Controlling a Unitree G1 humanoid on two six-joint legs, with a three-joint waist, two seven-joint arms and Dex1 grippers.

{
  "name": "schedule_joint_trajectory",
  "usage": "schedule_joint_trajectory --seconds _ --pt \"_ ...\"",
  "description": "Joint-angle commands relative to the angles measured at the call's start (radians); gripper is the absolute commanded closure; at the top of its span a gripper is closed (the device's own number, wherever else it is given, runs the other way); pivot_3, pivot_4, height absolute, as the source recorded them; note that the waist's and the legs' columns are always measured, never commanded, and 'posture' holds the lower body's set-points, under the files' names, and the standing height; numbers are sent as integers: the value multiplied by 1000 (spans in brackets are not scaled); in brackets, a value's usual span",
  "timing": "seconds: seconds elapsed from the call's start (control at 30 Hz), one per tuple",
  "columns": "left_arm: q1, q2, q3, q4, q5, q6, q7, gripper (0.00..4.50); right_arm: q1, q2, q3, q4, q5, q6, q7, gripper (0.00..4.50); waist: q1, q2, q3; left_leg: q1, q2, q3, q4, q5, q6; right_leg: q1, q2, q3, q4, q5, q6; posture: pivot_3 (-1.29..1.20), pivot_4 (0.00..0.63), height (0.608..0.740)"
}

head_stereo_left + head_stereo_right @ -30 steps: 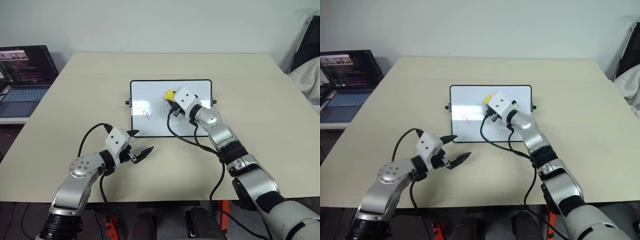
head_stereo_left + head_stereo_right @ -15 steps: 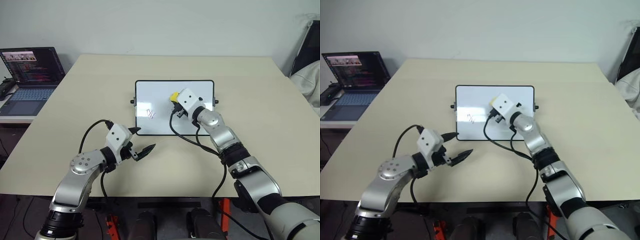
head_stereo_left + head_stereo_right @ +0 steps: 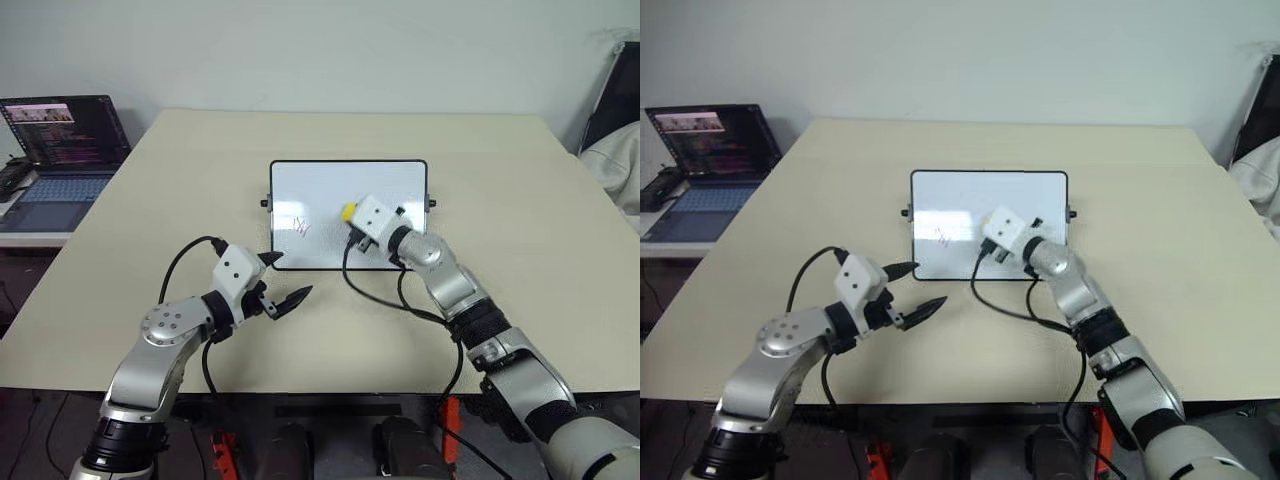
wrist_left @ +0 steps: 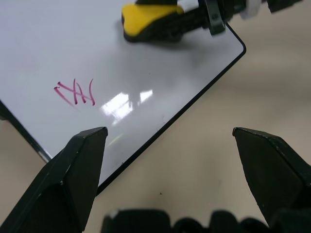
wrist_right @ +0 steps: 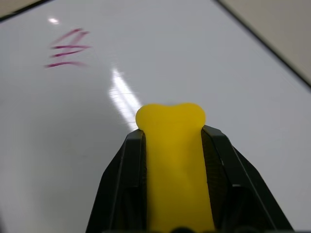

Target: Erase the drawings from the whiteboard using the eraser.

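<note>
The whiteboard (image 3: 385, 180) lies flat mid-table, black-framed. One red-purple scribble, the drawings (image 3: 299, 226), sits on its left part and also appears at drawings (image 4: 75, 92) and drawings (image 5: 68, 48). My right gripper (image 3: 353, 216) is shut on the yellow eraser (image 3: 349, 211), which it holds over the board's middle, to the right of the scribble; the wrist view shows the eraser (image 5: 172, 160) clamped between both black fingers (image 5: 127, 179). My left gripper (image 3: 285, 280) is open and holds nothing, hovering just off the board's near left corner.
An open laptop (image 3: 60, 150) stands on a side surface beyond the table's left edge. Pale fabric on a dark chair (image 3: 615, 150) is at the far right. Beige tabletop (image 3: 520, 200) surrounds the board.
The camera shifted early on. My right gripper slid the eraser across the board toward its near edge. The left gripper stayed put and open.
</note>
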Motion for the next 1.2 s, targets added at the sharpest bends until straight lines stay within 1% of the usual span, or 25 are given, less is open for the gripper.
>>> schedule_joint_trajectory --seconds 0.03,0.2,0.27,0.37,0.47,0.53,0.57,0.67,0.77,0.87,0.93,1.0,1.07,1.17,1.2 --pt "-16 -1 -6 -43 -8 -3 -2 0 35 -39 -21 42 -18 71 6 3326 0 -1 0 0 0 0 0 0 0 0 0 0 -1 0 0 0 150 740" --pt "-20 -4 -9 -35 -10 -7 -5 0 138 -64 51 -77 -13 156 178 3326 -1 -1 -1 0 0 0 -2 0 0 5 -1 0 -3 -1 1 0 150 740" --pt "-20 -3 -9 -33 -10 -9 -6 0 161 -62 53 -119 -7 188 207 3326 -5 -2 -2 0 0 1 -2 -1 0 5 -1 0 -3 -1 2 0 150 740" --pt "-21 -3 -9 -30 -10 -10 -5 0 166 -44 19 -141 -2 202 169 3326 -8 -1 -2 2 2 1 -2 -1 0 5 -2 1 -3 -1 1 0 150 740" --pt "-19 -3 -11 -28 -9 -12 -7 0 112 -24 -59 -91 -4 152 20 3326 -8 -1 -1 2 3 0 -2 -1 0 5 -2 1 -3 -1 1 0 150 740" --pt "-17 -3 -11 -28 -9 -13 -8 0 92 -16 -87 -73 9 136 -19 3326 -8 0 0 1 3 0 -2 -1 0 4 -2 1 -3 -1 1 0 150 740" --pt "-16 -3 -10 -28 -9 -14 -8 0 89 -14 -90 -68 15 131 -22 3326 -6 0 0 1 2 1 -2 0 0 4 -2 1 -3 -1 1 0 150 740" --pt "-9 -2 -5 -25 -10 -17 -9 0 101 -7 -63 -87 27 119 32 3326 -3 -1 0 0 2 -1 -1 0 0 0 -2 2 -4 -1 1 0 150 740" --pt "1 2 5 -16 -8 -25 -11 0 130 4 -4 -131 22 111 96 3326 -6 -1 0 -2 2 2 -3 0 -1 1 -2 2 -3 -1 1 0 150 740" --pt "6 2 13 -3 -7 -33 -9 0 154 10 42 -157 11 124 148 3326 -16 -1 0 -3 2 3 -7 -1 -1 -2 -2 2 -3 0 3 0 150 740" --pt "9 1 16 2 -6 -39 -8 0 164 -4 77 -159 -10 132 179 3326 -21 -1 0 -2 2 4 -11 -1 -1 -3 -2 2 -4 1 5 0 150 740" --pt "11 -1 18 2 -6 -38 -5 0 172 -18 96 -168 -19 131 201 3326 -23 -1 0 -1 3 4 -14 -1 -1 -3 -2 1 -4 0 4 0 150 740" --pt "13 -2 18 -1 -6 -36 0 0 173 -21 91 -181 -23 126 190 3327 -23 -1 0 -1 3 3 -15 -1 -1 -3 -2 1 -4 0 3 0 150 740" --pt "18 -8 26 -10 -12 -25 18 0 154 -13 33 -207 -13 114 124 3327 -23 -1 0 -1 3 3 -14 -1 -1 -3 -2 1 -4 -1 3 0 150 740" --pt "19 -12 36 -16 -16 -18 29 0 155 -15 7 -245 10 120 127 3327 -23 -1 0 -1 3 3 -14 -1 -1 -3 -2 1 -4 -1 3 0 150 740"
